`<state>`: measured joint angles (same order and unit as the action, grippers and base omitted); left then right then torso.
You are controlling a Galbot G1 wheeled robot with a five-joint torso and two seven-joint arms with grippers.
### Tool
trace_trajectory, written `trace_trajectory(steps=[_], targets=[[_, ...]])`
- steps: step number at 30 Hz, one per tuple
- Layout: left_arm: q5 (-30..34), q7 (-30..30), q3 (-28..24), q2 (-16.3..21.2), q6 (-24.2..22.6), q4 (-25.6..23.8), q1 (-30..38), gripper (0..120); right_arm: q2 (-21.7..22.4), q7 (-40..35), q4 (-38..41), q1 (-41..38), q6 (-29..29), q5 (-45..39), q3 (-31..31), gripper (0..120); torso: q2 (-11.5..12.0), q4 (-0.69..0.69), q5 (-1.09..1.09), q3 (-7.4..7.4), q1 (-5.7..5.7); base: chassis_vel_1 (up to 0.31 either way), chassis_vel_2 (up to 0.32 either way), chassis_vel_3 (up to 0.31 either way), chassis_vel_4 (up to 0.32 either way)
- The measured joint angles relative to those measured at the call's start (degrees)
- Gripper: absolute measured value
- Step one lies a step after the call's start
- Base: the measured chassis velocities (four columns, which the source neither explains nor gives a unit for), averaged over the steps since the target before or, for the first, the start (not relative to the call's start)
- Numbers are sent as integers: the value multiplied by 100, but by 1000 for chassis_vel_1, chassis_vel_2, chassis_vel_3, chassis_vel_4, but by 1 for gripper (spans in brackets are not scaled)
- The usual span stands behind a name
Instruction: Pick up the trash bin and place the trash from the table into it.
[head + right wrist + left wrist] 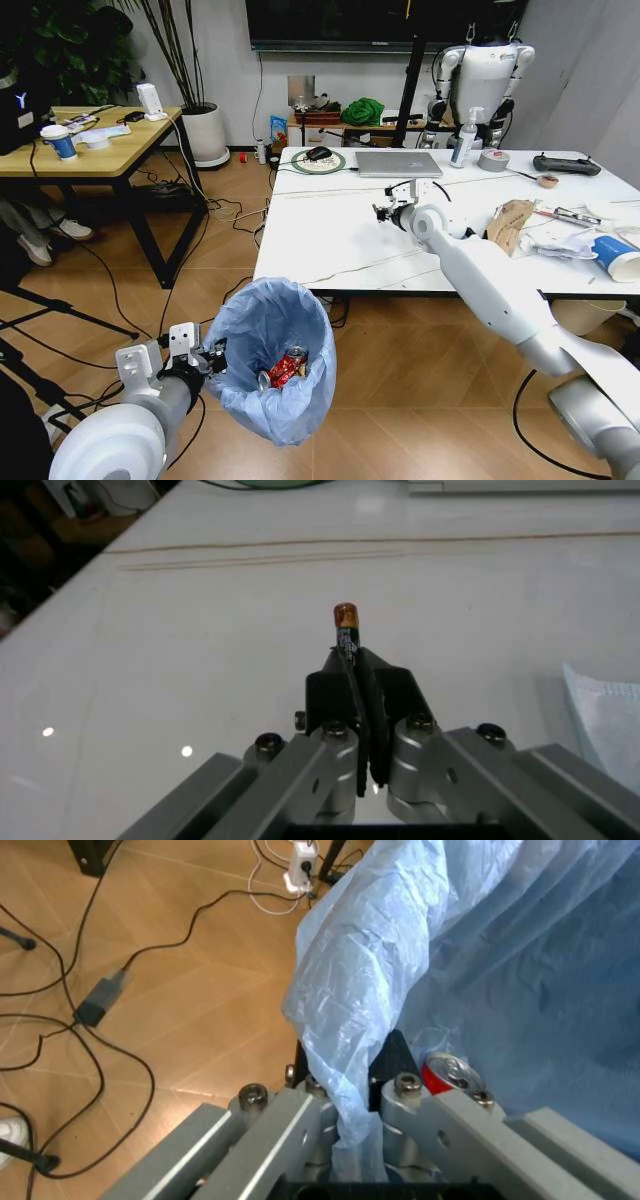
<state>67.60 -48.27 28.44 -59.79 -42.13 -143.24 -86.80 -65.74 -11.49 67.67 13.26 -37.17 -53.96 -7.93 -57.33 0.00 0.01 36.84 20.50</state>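
The trash bin [268, 372], lined with a crinkly light-blue bag [480, 952], hangs just off the floor in front of the table [330, 250]. My left gripper [207, 356] [345, 1074] is shut on its rim and bag. A red can [287, 367] [446, 1072] lies inside. My right gripper [384, 212] [356, 676] hovers over the middle of the table, shut on a small dark stick with an orange tip [345, 624], like a battery. More trash lies at the table's right end: torn brown cardboard [511, 225], crumpled white paper [560, 243] and a blue-white cup [613, 256].
At the table's far side lie a laptop [398, 163], a spray bottle [464, 138], a tape roll [494, 160], a mouse on a round pad [318, 156] and a black controller [566, 164]. A wooden desk [100, 145] stands at the left. Cables [95, 1001] cross the floor.
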Motion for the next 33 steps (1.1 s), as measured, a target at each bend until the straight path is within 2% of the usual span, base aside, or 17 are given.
trace_trajectory(steps=[8, 13, 16, 18, 20, 21, 27, 33], targets=[[-2, -15, -9, 7, 0, 0, 8, 0, 207, -342, 897, 138, -51, -420, 80, 0, 0, 0, -1, -1, -1, 0, 0, 0, 0], [-4, -20, 0, -1, 0, 0, 10, 0, 720, -442, 2608, 476, -82, -1167, 125, 0, 0, -2, -1, -2, -2, 0, 0, 0, 0], [-4, -20, -3, -2, 0, 0, 13, 0, 774, -443, 2827, 516, -82, -1256, 103, 0, 0, -1, -1, -2, -2, 0, 0, 0, 0], [-4, -22, -16, -2, 0, 0, 25, 0, 932, -436, 3564, 649, -82, -1576, 25, 0, 0, -1, -2, -2, -2, 0, 0, 0, 0], [-5, -26, -26, 1, 0, 0, 39, 0, 1056, -270, 4110, 751, -37, -1790, -53, 0, 0, 0, -2, -2, -3, 0, 0, 0, 0], [-5, -26, -26, 1, 0, 0, 39, 0, 1056, -270, 4110, 751, -37, -1790, -53, 0, 0, 0, -2, -2, -3, 0, 0, 0, 0], [-12, -37, -58, -12, 0, 0, 57, 0, 1475, 778, 5559, 1091, 133, -1909, -356, 0, -1, 1, -2, -3, -2, 0, 0, 0, 0], [-16, -39, -82, -16, 0, 1, 69, 0, 1641, 1062, 5920, 1348, 138, -1830, -479, 0, -1, 0, -2, -3, -3, 0, 0, 0, 0]])
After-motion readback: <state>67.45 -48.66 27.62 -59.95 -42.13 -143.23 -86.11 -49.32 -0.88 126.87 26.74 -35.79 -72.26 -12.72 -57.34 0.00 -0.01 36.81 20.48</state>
